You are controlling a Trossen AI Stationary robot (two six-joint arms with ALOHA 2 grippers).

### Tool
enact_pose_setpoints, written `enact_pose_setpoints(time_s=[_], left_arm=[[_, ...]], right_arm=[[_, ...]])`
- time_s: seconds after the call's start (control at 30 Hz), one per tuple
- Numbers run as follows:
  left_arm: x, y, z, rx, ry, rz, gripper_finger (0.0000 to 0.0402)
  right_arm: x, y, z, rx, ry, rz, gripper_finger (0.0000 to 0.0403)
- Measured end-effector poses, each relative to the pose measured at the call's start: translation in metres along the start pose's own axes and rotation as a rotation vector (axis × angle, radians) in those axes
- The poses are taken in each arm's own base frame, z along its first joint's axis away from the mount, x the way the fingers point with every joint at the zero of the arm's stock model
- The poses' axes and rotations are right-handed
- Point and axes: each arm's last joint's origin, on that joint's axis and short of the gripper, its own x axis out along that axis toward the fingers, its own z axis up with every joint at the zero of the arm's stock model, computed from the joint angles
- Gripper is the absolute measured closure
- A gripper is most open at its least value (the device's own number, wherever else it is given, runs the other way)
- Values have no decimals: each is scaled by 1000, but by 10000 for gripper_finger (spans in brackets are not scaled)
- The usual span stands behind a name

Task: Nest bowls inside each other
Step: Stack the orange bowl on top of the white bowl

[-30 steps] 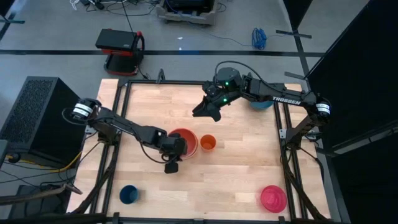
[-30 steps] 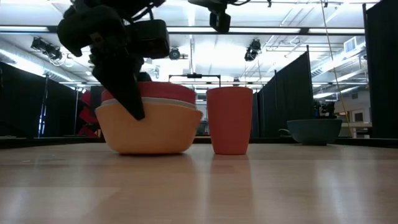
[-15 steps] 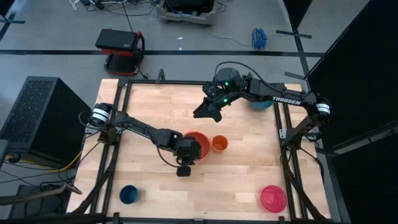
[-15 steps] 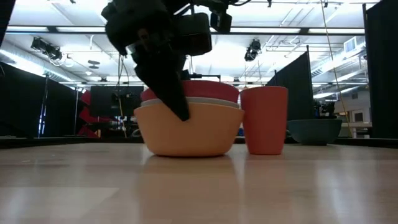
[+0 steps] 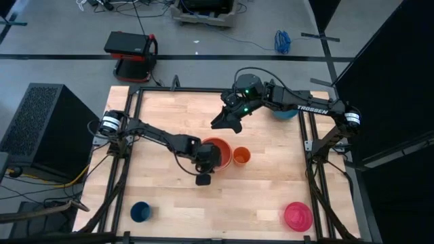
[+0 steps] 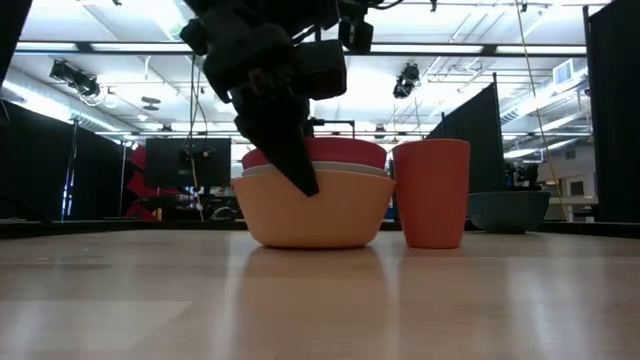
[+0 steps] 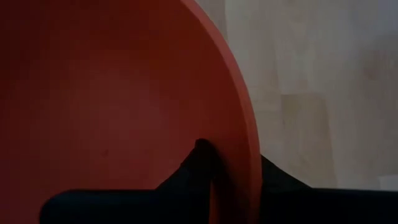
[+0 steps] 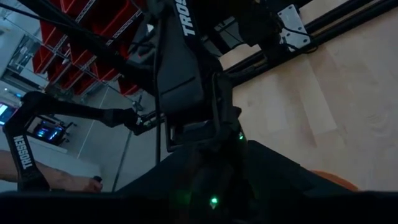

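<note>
Table (image 5: 169,122): pale wood, framed in black rails; my two arms reach over it from either side. My right gripper (image 5: 218,122) hangs above the far middle of the table, clear of every bowl; its fingers are part open. My left gripper (image 5: 205,165) is at mid-table, fingers pressed together on the near rim of the red-orange bowl (image 5: 215,154), one finger inside the wall and one outside in the left wrist view. That bowl sits nested with a white bowl (image 6: 312,171) in an orange bowl (image 6: 315,208), stack on the table. Teal-blue bowl (image 5: 283,114) at the far right edge, partly under my right arm; magenta-pink bowl (image 5: 298,215) near right corner. Small orange cup (image 5: 241,156) just beside the stack, possibly touching; small dark blue cup (image 5: 141,211) near left.
</note>
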Motion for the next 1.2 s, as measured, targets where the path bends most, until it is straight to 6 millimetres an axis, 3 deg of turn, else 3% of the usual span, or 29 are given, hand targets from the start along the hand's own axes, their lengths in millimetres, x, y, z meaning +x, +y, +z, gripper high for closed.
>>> enact_pose_setpoints(time_s=[0.37,1.2], left_arm=[[-1,10,3,-3,-22,21,378],[4,11,14,-4,-99,-6,372]], right_arm=[[-2,-2,1,1,-3,-1,262],[-7,-9,4,11,-8,2,267]])
